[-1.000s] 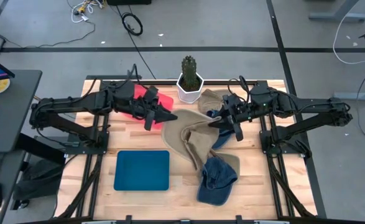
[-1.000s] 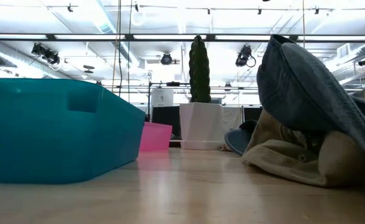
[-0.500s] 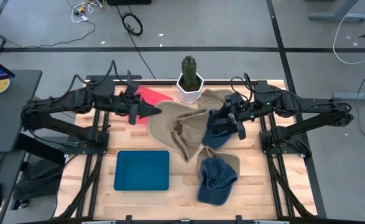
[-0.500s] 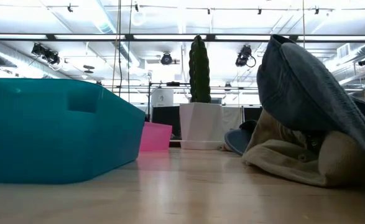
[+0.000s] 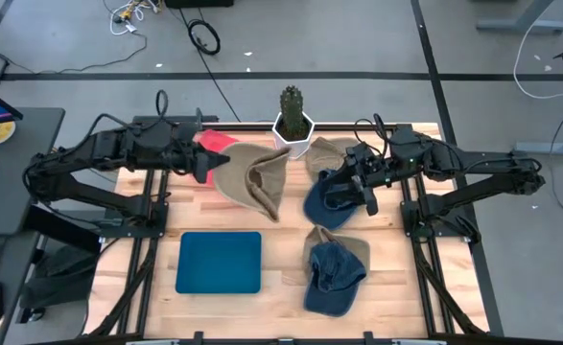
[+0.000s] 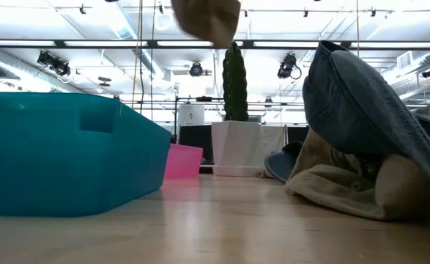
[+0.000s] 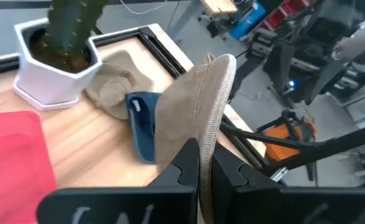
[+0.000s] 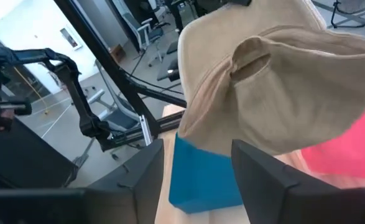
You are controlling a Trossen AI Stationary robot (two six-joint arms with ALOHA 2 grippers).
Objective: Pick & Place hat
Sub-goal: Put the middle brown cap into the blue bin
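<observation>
My left gripper (image 5: 207,165) is shut on a tan bucket hat (image 5: 253,178) that it carries in the air above the table's far left part, next to the pink bin (image 5: 214,141). The low view shows only the hat's lower part (image 6: 208,18) at the top. My right gripper (image 5: 350,182) is open and empty above a dark blue hat (image 5: 323,204) lying on the table right of the cactus pot (image 5: 293,126). In the right wrist view its spread fingers (image 8: 148,171) frame the carried tan hat (image 8: 275,87). My left gripper (image 7: 201,155) pinches the tan hat's brim (image 7: 211,106) between its two fingers, at the brim's edge, coming level from the table's left side. The hat is lifted clear of the table; its crown hangs out to the right of the fingers.
A teal bin (image 5: 219,262) sits at the near left. A blue cap (image 5: 337,270) lies on a tan hat (image 5: 350,247) at near centre-right. Another tan hat (image 5: 330,150) lies behind the blue hat. The white cactus pot stands at far centre.
My left gripper has drawn back toward the table's left and far edge, pulling the tan hat away from my right gripper. The hat, held in the air between both grippers before, now hangs clear and shows at the top of the low view.
</observation>
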